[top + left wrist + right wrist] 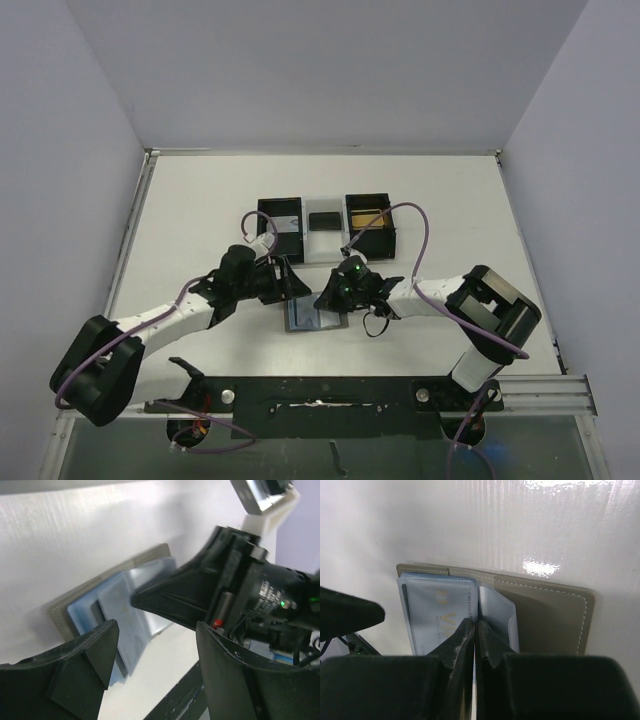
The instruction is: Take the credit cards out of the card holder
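Observation:
The grey card holder (318, 319) lies open and flat on the white table between the two arms. In the right wrist view its grey panel (550, 622) shows, with a pale blue credit card (435, 607) bearing gold letters on the left panel. My right gripper (476, 623) is shut, its tips down on the holder's middle fold at that card's right edge; whether they pinch the card I cannot tell. My left gripper (157, 630) hangs open just beside the holder (60, 615), its left finger over a bluish card (120, 605). Bluish card edges and my right gripper show between its fingers.
A black three-compartment tray (280, 215) stands behind the holder, with a yellow item (368, 216) in its right compartment. A black rail (330, 390) runs along the near table edge. Grey walls close in on three sides.

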